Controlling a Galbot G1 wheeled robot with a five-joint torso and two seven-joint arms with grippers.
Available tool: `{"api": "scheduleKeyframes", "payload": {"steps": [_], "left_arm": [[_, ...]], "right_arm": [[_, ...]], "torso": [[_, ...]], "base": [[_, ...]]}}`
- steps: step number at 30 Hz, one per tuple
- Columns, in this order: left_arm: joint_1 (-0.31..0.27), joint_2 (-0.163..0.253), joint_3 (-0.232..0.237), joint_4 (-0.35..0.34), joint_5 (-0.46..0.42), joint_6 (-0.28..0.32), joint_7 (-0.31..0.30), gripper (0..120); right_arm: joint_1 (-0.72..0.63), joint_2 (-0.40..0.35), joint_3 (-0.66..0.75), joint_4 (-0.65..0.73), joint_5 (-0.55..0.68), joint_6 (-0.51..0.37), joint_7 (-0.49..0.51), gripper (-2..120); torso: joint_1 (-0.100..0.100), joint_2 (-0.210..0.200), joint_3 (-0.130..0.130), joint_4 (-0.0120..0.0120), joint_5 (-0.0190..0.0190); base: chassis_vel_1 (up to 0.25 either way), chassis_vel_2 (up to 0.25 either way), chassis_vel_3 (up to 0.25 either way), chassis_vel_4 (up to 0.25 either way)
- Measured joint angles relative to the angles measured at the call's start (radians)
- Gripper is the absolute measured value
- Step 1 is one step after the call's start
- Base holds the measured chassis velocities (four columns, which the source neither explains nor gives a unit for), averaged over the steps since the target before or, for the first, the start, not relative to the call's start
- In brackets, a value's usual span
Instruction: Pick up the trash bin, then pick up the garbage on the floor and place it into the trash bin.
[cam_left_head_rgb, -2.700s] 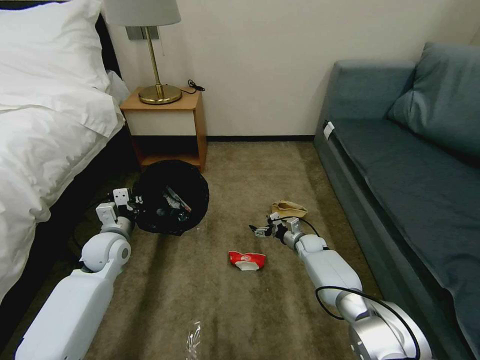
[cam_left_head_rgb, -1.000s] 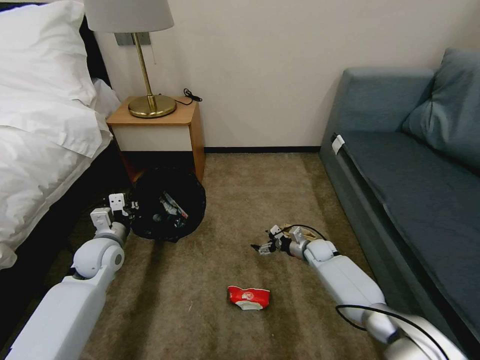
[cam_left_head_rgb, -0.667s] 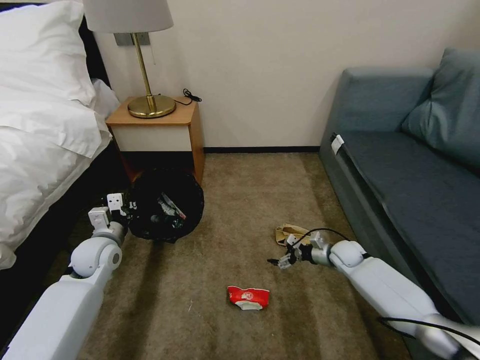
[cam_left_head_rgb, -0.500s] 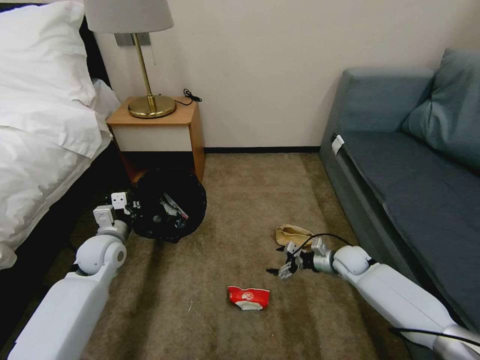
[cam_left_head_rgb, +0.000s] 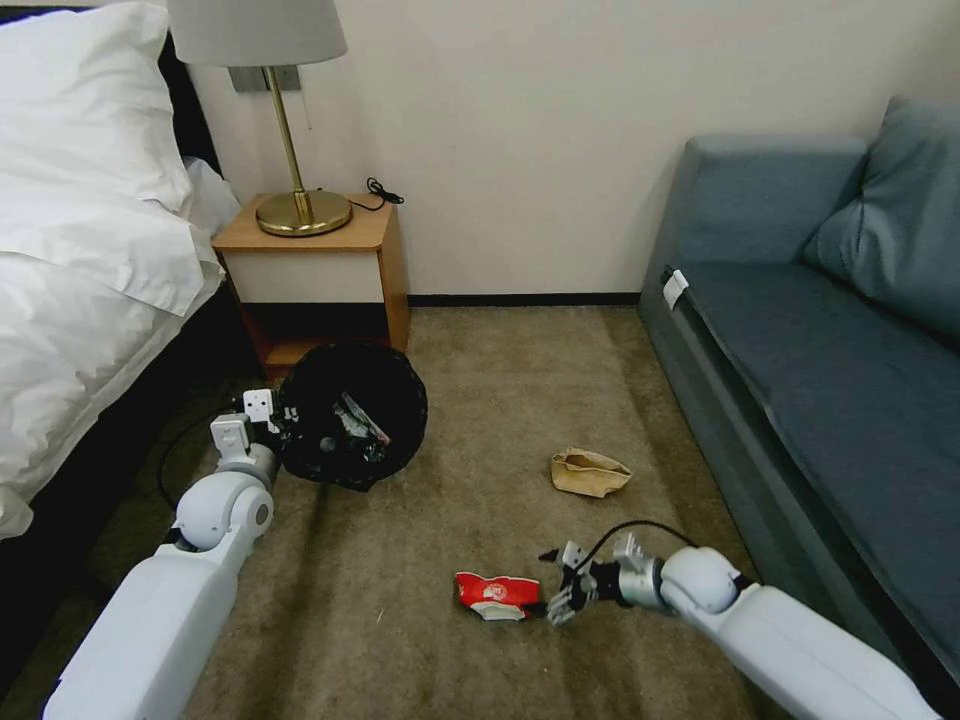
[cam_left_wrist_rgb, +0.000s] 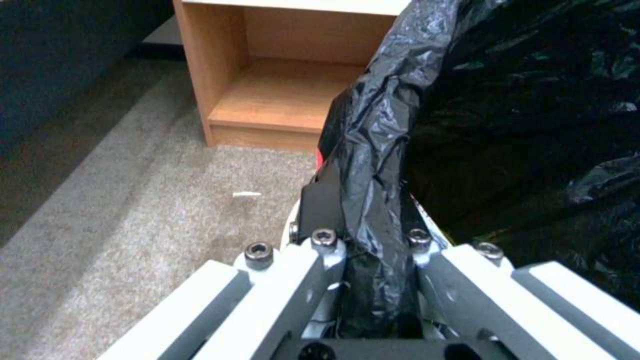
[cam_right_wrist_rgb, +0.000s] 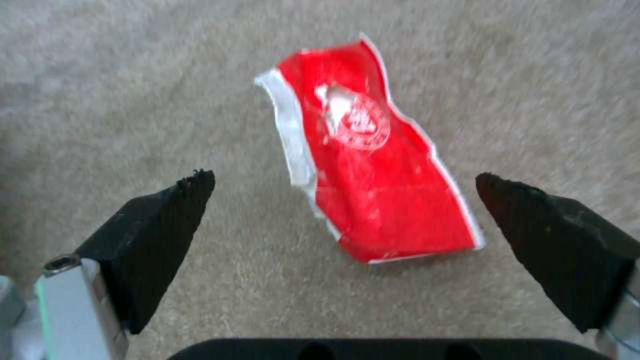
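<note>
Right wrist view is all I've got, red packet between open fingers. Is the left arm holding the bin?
Observer: Yes. The left gripper is shut on the trash bin at its bag-lined rim.
Operator: Any other litter on the floor?
Observer: A brown paper bag lies on the carpet, between the red packet and the sofa.
Operator: Where's the bin from the packet?
Observer: In the head view it sits beyond the packet and to the robot's left, by the nightstand.
</note>
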Motion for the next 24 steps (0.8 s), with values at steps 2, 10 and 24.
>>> {"api": "scheduleKeyframes", "payload": {"steps": [2,10,24], "left_arm": [[0.006,0.001,-0.005,-0.001,0.001,0.0,0.0,2],[0.019,-0.001,-0.015,-0.007,0.002,0.0,-0.001,2],[0.039,0.001,-0.037,-0.011,0.003,-0.007,0.002,2]], "right_arm": [[0.003,0.033,0.0,-0.054,-0.028,0.02,0.001,100],[0.017,0.098,0.007,-0.165,-0.083,0.062,0.002,100],[0.048,0.263,0.009,-0.294,-0.121,0.089,0.012,99]], "torso": [[0.0,0.0,0.0,0.0,0.0003],[0.0,0.0,0.0,0.0,0.0],[0.0,0.0,0.0,0.0002,0.0]], "base": [[0.0,0.0,0.0,0.0],[0.0,0.0,0.0,0.0],[0.0,0.0,0.0,0.0]]}}
